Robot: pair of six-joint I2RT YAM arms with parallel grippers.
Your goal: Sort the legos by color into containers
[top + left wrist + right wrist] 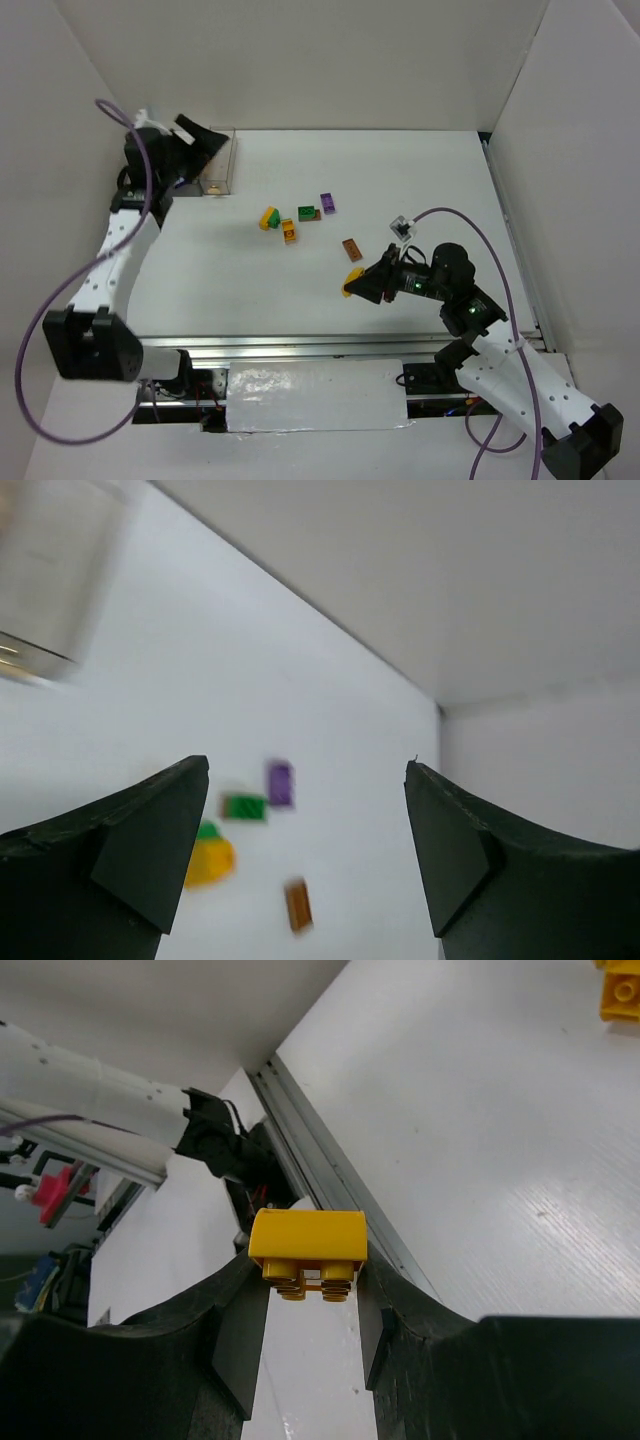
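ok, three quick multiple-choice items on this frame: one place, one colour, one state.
1. Where does the container sit?
A) far left of the table, by the left end effector
B) at the near right edge
C) at the centre

2. What colour is the brick in the right end effector?
A) purple
B) yellow
C) green

3. The left end effector is:
A) shut on a brick
B) open, holding nothing
C) out of view

Key:
1 A: the top view shows it at the far-left corner beside that arm.
2 B: the right wrist view shows a yellow brick clamped there.
3 B: the left wrist view shows the jaws wide apart with nothing between them.
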